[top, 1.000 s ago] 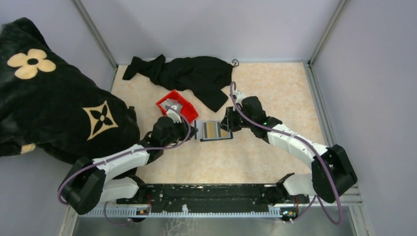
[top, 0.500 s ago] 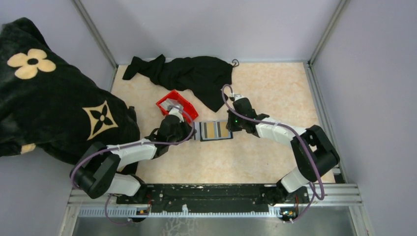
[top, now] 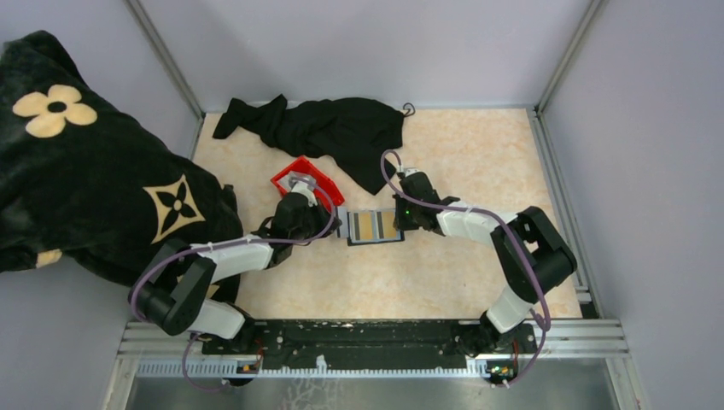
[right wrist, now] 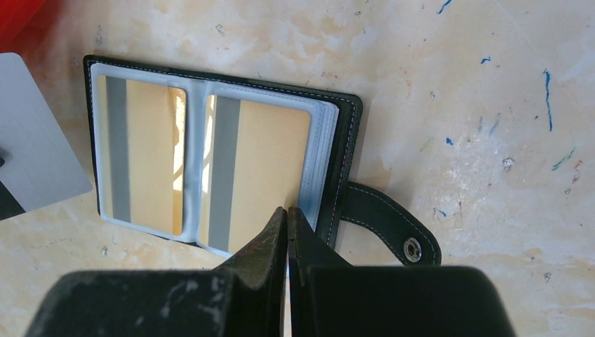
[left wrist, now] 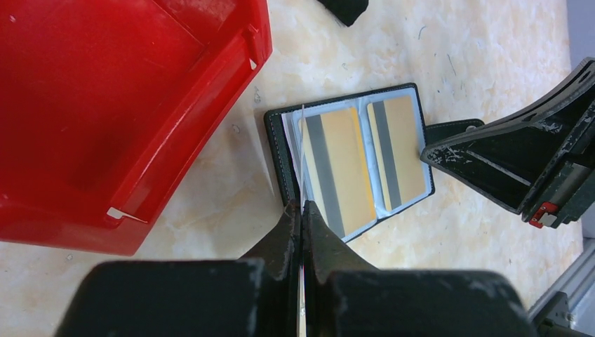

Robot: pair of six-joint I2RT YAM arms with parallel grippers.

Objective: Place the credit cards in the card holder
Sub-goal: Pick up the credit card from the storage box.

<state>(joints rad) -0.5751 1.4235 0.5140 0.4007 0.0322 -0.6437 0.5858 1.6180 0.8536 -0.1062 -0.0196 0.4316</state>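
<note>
right hand (right wrist: 286, 210) closed, lowered to card holder (right wrist: 347, 154)

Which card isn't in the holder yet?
The grey-white card, pinched in the left tool beside the card holder. The two gold cards already sit inside it.
</note>
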